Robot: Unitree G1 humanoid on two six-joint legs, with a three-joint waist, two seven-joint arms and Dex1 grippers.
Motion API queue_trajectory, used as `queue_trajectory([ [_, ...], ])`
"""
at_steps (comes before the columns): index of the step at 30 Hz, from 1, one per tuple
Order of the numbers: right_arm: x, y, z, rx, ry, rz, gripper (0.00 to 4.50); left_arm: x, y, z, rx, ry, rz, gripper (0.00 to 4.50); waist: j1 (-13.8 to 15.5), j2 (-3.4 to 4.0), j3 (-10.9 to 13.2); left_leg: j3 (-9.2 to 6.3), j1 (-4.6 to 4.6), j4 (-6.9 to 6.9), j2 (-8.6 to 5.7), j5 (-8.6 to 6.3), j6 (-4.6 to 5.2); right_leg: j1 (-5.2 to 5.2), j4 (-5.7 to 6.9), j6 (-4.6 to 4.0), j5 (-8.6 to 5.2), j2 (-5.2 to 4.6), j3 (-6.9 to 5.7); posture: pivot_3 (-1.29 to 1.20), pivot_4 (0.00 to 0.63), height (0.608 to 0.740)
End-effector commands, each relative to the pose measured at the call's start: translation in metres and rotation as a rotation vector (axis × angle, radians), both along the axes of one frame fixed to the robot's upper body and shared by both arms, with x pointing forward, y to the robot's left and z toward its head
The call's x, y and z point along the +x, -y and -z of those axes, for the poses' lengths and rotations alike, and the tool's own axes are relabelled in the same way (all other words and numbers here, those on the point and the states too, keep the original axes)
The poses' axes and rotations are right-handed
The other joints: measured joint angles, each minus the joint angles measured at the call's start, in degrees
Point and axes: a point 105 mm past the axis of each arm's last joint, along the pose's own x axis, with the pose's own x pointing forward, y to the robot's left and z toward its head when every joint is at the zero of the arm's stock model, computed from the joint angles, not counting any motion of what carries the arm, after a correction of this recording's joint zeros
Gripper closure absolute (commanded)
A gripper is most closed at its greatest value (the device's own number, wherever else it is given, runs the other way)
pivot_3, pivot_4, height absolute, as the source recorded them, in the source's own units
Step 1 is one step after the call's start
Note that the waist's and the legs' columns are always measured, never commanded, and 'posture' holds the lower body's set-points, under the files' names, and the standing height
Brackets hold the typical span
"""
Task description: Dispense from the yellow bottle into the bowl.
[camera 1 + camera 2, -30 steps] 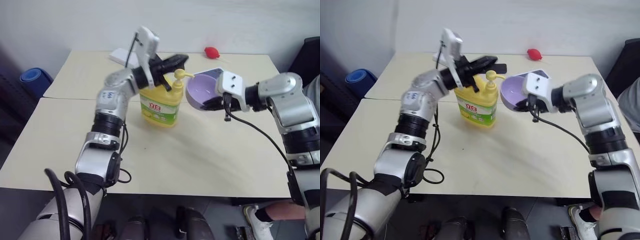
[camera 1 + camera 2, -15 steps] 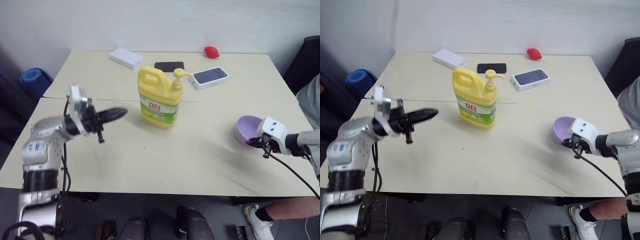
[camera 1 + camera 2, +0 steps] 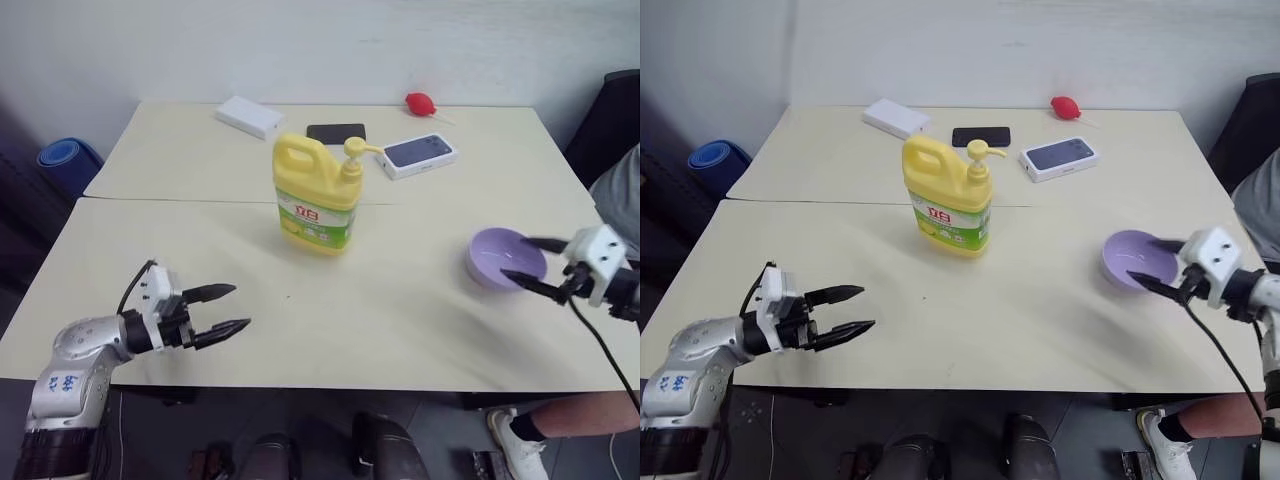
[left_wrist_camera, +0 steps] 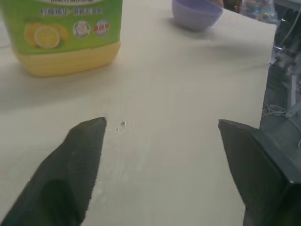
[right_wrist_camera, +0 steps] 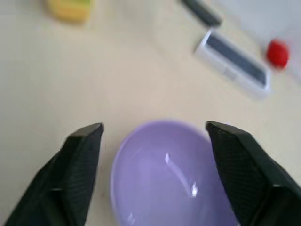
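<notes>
Your left gripper [image 3: 228,309] gapes empty over the cream table [image 3: 400,310]; your right gripper [image 3: 528,261] spreads wide, fingertips flanking the lavender bowl [image 3: 505,257].

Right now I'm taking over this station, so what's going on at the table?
Nothing is being held. The yellow bottle stands upright mid-table, untouched. The bowl sits on the table to the robot's right, apart from the bottle. The right tool is open, its fingers on either side of the bowl's near rim without gripping it. The left tool is open too, low over bare tabletop short of the bottle.
</notes>
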Motion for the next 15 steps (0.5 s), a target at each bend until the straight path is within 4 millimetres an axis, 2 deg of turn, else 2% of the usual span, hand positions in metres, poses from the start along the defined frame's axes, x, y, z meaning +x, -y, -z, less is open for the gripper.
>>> queue_trajectory([
  [1,-0.039,-0.06,0.003,0.142,0.011,-0.226,0.03,-0.009,-0.016,0.005,0.076,0.084,-0.09,0.0,0.17,-0.11,-0.12,-0.06,0.02,-0.03,0.12,-0.05,-0.09,0.06,-0.08,-0.04,-0.02,-0.02,0.05,0.0,0.15,0.74],
  [2,-0.049,-0.073,0.011,0.143,-0.002,-0.262,0.03,-0.012,-0.016,0.009,0.088,0.09,-0.097,0.0,0.37,-0.11,-0.12,-0.13,0.04,-0.04,0.19,-0.09,-0.15,0.14,-0.14,-0.1,-0.06,0.02,0.09,0.0,0.15,0.74],
  [4,-0.075,-0.095,0.04,0.093,-0.063,-0.358,0.03,-0.016,-0.012,0.02,0.14,0.115,-0.103,0.0,0.93,-0.03,-0.08,-0.13,0.03,0.0,0.1,-0.12,-0.09,0.16,-0.13,-0.11,-0.06,0.03,0.05,0.0,0.15,0.74],
  [6,-0.095,-0.106,0.065,0.046,-0.106,-0.42,0.03,-0.019,-0.009,0.03,0.197,0.134,-0.103,0.0,1.48,0.0,-0.08,-0.01,0.14,0.02,-0.07,-0.15,0.1,0.17,-0.21,-0.06,-0.03,-0.01,0.08,0.0,0.15,0.74],
  [9,-0.096,-0.106,0.07,0.111,-0.057,-0.343,0.03,-0.021,-0.003,0.038,0.23,0.149,-0.127,0.0,1.37,0.03,-0.07,0.06,0.97,-0.02,0.0,-0.49,0.31,1.06,-0.6,0.02,0.02,-0.14,0.16,0.0,0.15,0.74],
  [11,-0.095,-0.101,0.073,0.131,-0.045,-0.289,0.03,-0.024,0.002,0.04,0.21,0.156,-0.135,0.0,1.26,0.03,-0.07,0.11,1.01,-0.02,0.01,-0.66,0.42,1.04,-0.59,0.06,0.03,-0.28,0.64,0.0,0.15,0.74],
  [15,-0.097,-0.09,0.086,0.126,-0.039,-0.217,0.03,-0.028,0.008,0.042,0.178,0.151,-0.152,0.0,1.22,0.05,-0.08,0.17,0.98,-0.04,0.18,-0.75,0.27,0.94,-0.6,-0.04,-0.02,-0.11,0.69,0.0,0.15,0.74],
])
